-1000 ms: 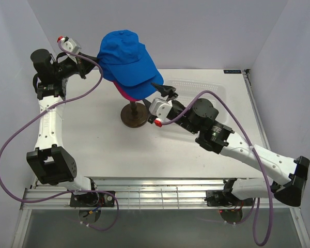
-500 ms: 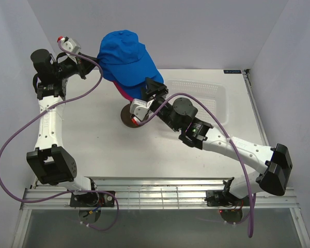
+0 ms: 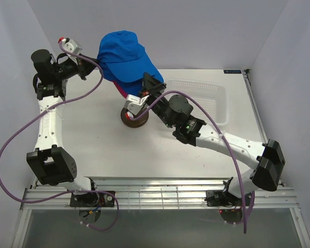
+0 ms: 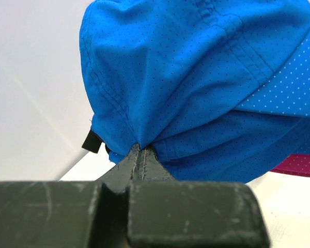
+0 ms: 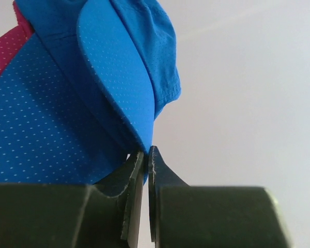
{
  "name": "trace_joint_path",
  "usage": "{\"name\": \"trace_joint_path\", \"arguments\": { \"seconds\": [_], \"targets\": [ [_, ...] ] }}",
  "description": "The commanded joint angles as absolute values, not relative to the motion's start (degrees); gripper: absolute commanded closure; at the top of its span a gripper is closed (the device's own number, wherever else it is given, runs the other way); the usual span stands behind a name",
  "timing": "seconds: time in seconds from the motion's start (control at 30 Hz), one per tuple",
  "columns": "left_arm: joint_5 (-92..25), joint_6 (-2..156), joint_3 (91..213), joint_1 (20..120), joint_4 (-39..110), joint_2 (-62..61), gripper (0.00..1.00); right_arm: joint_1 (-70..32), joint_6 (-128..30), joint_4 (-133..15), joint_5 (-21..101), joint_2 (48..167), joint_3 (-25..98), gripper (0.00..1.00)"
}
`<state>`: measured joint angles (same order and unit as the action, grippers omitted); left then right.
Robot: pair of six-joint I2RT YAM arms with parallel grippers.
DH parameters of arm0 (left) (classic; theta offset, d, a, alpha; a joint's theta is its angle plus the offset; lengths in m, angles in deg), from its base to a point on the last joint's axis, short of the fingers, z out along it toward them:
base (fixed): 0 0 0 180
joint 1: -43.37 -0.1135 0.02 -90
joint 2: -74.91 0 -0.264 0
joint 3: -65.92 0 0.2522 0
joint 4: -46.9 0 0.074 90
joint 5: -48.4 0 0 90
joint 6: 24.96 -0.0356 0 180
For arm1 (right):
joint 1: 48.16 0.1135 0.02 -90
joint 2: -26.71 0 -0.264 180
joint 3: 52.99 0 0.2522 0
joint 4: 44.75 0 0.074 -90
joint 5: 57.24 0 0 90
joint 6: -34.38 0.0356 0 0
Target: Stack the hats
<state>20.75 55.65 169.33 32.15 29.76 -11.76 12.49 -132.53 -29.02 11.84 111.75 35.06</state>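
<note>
I'm seating the top blue cap (image 3: 122, 50) over the other caps (image 3: 140, 85): left claw (image 4: 140, 154) clamped on its back, right claw (image 5: 146, 153) pinched nearly closed on its brim. Next, pull down evenly.

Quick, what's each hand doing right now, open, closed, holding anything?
Left hand: closed, pinching the rear fabric of the blue hat.
Right hand: closed on the edge of a blue brim.
</note>
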Motion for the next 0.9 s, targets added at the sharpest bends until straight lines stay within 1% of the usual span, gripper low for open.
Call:
{"name": "trace_joint_path", "arguments": {
  "seconds": [0.0,0.2,0.5,0.53,0.63,0.67,0.73,0.87],
  "targets": [
    [20.45,52.39,170.47,32.12,25.94,-9.02,1.00,13.63,-134.54,-25.03,11.40,110.04,36.45,0.92],
    [18.25,50.88,172.67,31.69,24.26,-8.67,1.00,14.60,-139.37,-24.59,11.40,110.03,36.89,0.92],
    [16.67,52.47,172.93,30.54,26.28,-8.50,1.00,14.86,-139.47,-26.34,10.61,114.60,46.64,0.92],
    [16.58,52.47,172.93,30.54,26.55,-8.50,0.97,14.86,-139.47,-26.61,10.44,115.39,47.51,0.92],
    [16.23,52.64,173.02,30.54,26.99,-8.50,0.94,14.95,-139.91,-27.31,10.35,116.36,49.72,0.92],
    [16.32,52.30,173.11,30.54,26.64,-8.50,0.95,14.95,-140.17,-27.40,10.35,116.36,49.72,0.92],
    [16.58,51.60,173.02,30.54,25.85,-8.24,0.99,15.30,-140.61,-27.40,10.44,115.66,48.32,0.92],
    [16.94,48.26,171.53,30.54,22.95,-6.83,1.00,16.00,-141.92,-28.19,11.84,111.19,42.96,0.92]
  ]
}}
